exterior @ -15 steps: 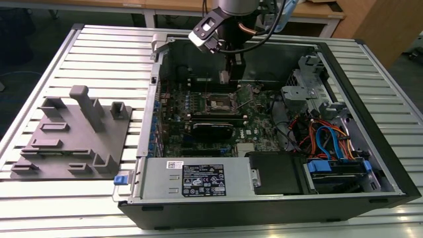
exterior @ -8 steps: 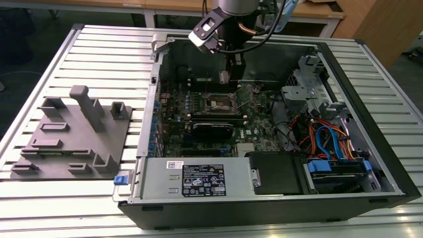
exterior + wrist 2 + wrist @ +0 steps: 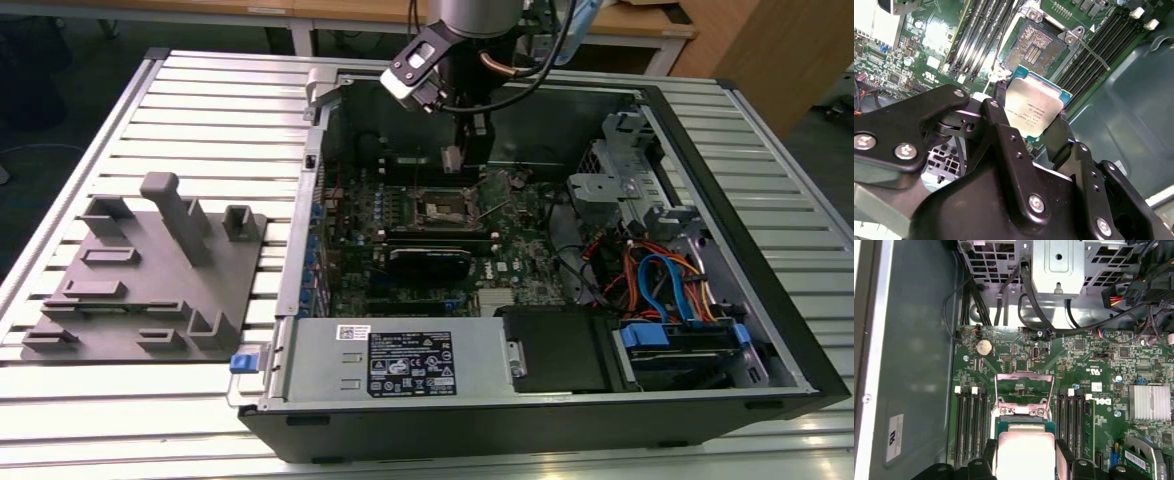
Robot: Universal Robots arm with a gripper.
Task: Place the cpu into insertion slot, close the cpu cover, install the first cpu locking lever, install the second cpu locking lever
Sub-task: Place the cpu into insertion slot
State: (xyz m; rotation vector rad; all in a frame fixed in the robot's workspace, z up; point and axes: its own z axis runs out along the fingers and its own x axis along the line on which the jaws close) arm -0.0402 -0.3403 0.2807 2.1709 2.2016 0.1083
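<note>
In the exterior view's upper middle we see the gripper (image 3: pixel 454 158) over the insertion slot (image 3: pixel 445 208), apart from it. The second wrist view adds the slot's bare contacts; the first wrist view shows the cpu cover (image 3: pixel 1024 390) raised open. The gripper clamps the near-square cpu (image 3: pixel 1036 110) by opposite edges, metal top towards both wrist cameras.
</note>
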